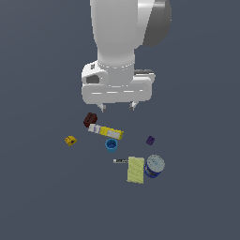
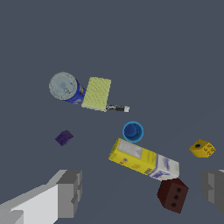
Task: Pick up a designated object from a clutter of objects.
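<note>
Overall, the objects are seen scattered on a dark grey floor point(image 1: 42, 197) under the white arm. Going from the exterior view's left to its right, a small yellow block point(image 1: 70, 140) is found first, standing apart from the rest. Next, a dark red block point(image 1: 90, 119) is placed, and the white end of a yellow-and-white box point(image 1: 106, 131) is touching it or lying just beside it. The blue cup point(image 1: 111, 145) is located just in front of this box, near its yellow end, upright with its hollow middle showing; in the wrist view the blue cup point(image 2: 133, 131) is seen between the box and a small black-and-white stick point(image 2: 117, 108). Further right, a pale yellow pad point(image 1: 135, 169) is laid flat, and a blue-and-white can point(image 1: 154, 166) is standing right beside it. A dark purple cube point(image 1: 150, 140) is seen alone above the can. The gripper point(image 1: 117, 107) is held above the clutter with its fingers spread wide and nothing between them.
</note>
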Robot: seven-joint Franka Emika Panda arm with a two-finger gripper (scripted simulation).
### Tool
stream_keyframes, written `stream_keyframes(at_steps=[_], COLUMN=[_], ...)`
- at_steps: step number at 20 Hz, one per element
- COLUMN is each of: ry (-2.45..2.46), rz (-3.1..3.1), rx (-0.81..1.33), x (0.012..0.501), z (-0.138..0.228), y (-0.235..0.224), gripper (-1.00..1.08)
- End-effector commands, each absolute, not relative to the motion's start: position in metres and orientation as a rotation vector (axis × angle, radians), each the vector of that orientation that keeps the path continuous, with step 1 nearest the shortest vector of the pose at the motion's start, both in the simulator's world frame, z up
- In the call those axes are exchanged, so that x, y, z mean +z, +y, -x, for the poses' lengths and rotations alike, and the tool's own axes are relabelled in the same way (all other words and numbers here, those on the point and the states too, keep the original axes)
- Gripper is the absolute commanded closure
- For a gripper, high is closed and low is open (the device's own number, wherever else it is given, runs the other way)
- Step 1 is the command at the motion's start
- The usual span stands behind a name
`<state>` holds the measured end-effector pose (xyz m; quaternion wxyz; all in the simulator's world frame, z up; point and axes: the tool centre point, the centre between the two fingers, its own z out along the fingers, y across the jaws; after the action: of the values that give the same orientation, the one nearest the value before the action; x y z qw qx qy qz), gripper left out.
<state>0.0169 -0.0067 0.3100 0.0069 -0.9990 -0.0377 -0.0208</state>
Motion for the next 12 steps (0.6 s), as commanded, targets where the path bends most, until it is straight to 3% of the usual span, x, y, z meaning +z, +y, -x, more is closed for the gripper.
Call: stream_keyframes(at_steps=[1,12], ry=[-0.175,-0.554], rz=[3.125,3.091], rx=[-0.06,-0.034], x=[0.296,0.207], z=[-0.02,-0.031], y=[-0.009,-0.025], gripper=[-0.92,-0.92])
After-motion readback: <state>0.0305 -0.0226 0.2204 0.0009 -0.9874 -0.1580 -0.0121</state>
